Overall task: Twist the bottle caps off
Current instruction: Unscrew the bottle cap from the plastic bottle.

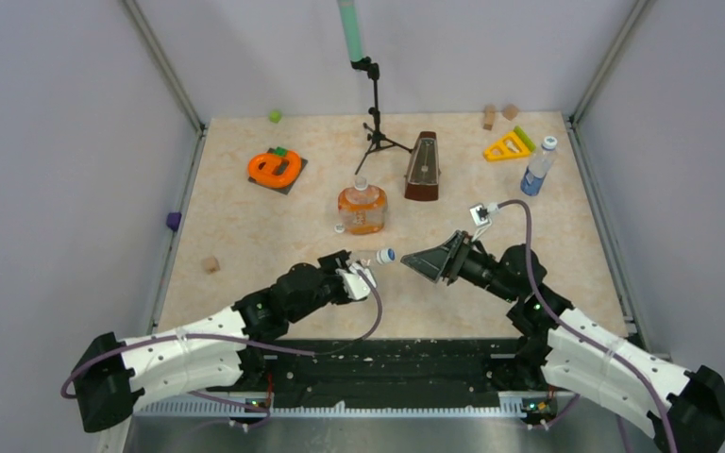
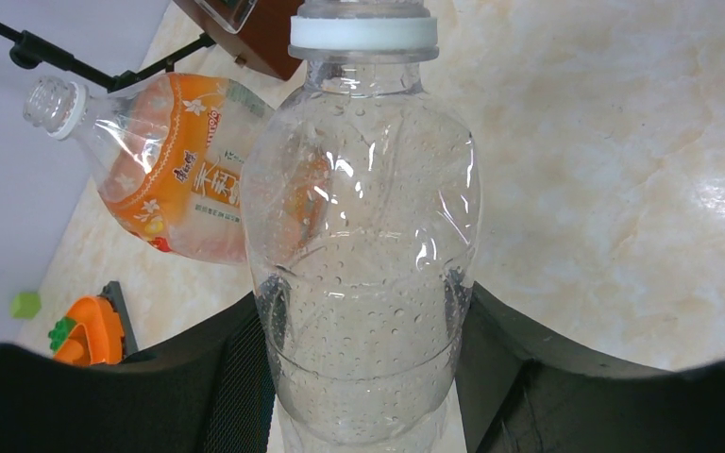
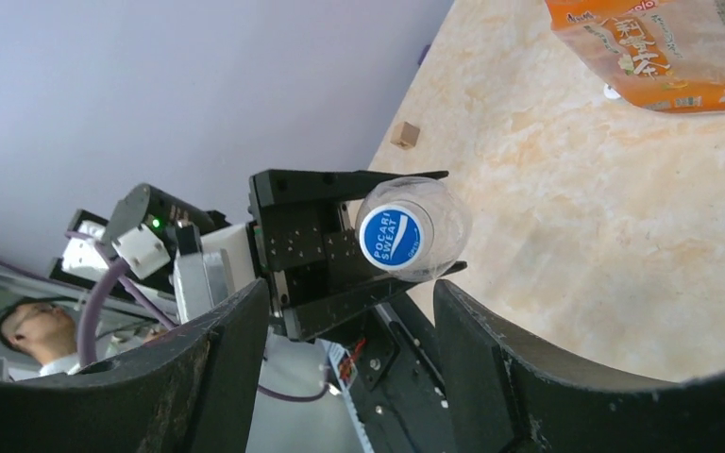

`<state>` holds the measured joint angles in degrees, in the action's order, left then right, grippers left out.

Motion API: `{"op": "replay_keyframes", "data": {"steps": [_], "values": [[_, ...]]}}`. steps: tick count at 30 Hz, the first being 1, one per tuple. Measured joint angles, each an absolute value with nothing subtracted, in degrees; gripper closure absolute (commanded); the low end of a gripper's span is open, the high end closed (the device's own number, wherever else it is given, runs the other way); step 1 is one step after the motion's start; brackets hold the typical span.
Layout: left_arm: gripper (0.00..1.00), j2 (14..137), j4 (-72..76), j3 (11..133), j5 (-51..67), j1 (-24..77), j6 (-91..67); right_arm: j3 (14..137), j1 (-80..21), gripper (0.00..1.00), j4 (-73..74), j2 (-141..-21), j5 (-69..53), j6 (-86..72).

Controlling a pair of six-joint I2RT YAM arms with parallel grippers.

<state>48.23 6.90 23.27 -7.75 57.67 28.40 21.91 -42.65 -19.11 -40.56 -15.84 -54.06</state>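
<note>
While clamping the clear bottle [image 2: 368, 264] level with left gripper [image 1: 359, 273], points its long axis and blue cap [image 3: 395, 236] straight at open right gripper [image 1: 409, 258] (just ahead of jaws, not touching).

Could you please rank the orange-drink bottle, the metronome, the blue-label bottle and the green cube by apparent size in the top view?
Largest: orange-drink bottle and metronome, too alike to rank.
Then: blue-label bottle.
Smallest: green cube, though it sits farthest from the camera.
</note>
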Motion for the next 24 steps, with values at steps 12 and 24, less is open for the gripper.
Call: {"op": "replay_keyframes", "data": {"steps": [12, 24], "values": [[1.00, 48.14, 6.92, 23.03, -8.78, 59.35, 32.56, 21.28, -42.65, 0.41, -25.96, -50.22, -16.03, -59.31], [1.00, 48.14, 6.37, 23.03, -8.86, 59.51, 34.28, 21.32, -42.65, 0.51, -30.33, -55.72, -19.62, -60.71]]}}
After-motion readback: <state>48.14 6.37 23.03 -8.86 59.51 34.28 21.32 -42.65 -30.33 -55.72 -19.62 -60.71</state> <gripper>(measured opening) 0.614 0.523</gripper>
